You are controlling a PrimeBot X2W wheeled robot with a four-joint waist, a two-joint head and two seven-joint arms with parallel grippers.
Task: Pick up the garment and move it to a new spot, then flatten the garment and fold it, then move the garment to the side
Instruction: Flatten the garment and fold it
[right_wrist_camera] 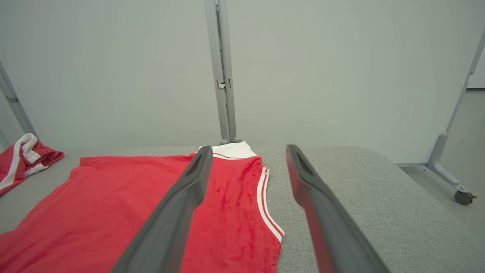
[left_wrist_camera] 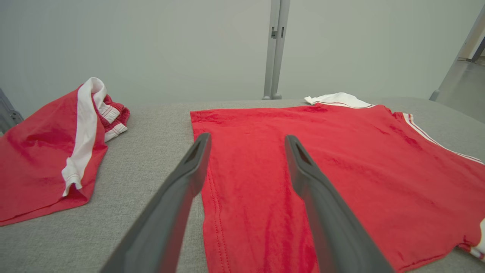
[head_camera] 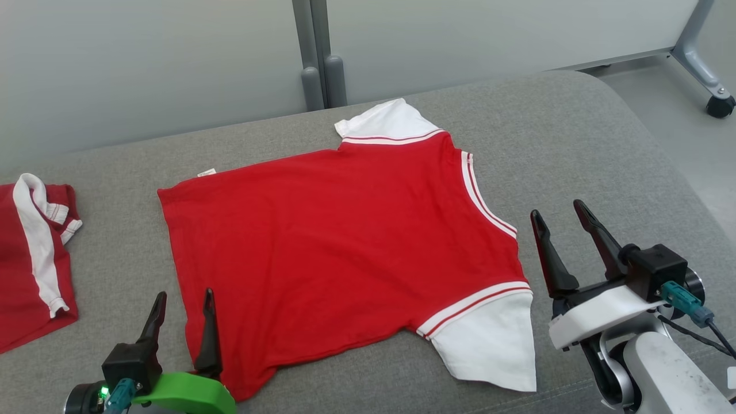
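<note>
A red T-shirt with white sleeves, the garment (head_camera: 339,241), lies spread flat on the grey padded surface (head_camera: 575,144), hem to the left and collar to the right. My left gripper (head_camera: 183,299) hovers open at the hem's near corner, one finger over the cloth edge. In the left wrist view the garment (left_wrist_camera: 341,170) stretches away between and right of the left gripper (left_wrist_camera: 248,142). My right gripper (head_camera: 558,214) stands open just right of the collar side, empty. The right wrist view has the right gripper (right_wrist_camera: 248,151) over the garment's (right_wrist_camera: 113,212) white-striped edge.
A second red-and-white garment (head_camera: 34,259) lies bunched at the surface's left edge, also seen in the left wrist view as a red-and-white heap (left_wrist_camera: 53,151). Grey partition panels with a post (head_camera: 316,57) stand behind. A wheeled frame leg (head_camera: 713,92) is on the floor at right.
</note>
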